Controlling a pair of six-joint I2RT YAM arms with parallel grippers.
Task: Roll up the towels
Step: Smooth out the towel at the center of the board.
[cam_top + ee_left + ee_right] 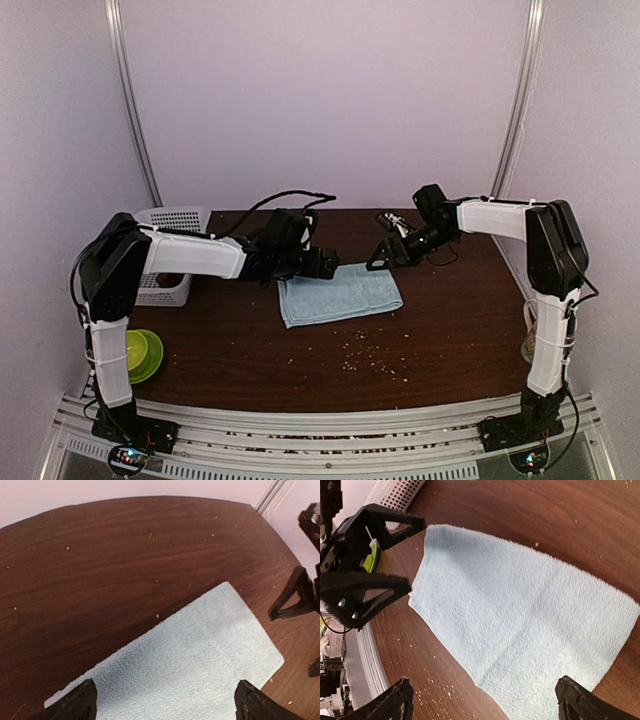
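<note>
Towel, pale blue, is laid flat and unrolled at the middle of the table. The left gripper is held over its far edge, toward the left; the right gripper is near the far right corner. Both sets of jaws are spread wide and nothing is held. One edge should be pinched at both corners together, turned over tightly, and the roll kept straight and even

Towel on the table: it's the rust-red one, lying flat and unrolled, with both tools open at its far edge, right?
Wrong colour: the towel is pale blue, not rust-red; the top view shows it plainly. The rest stands: it lies flat and unrolled, with the left tool and right tool both open at its far edge.
</note>
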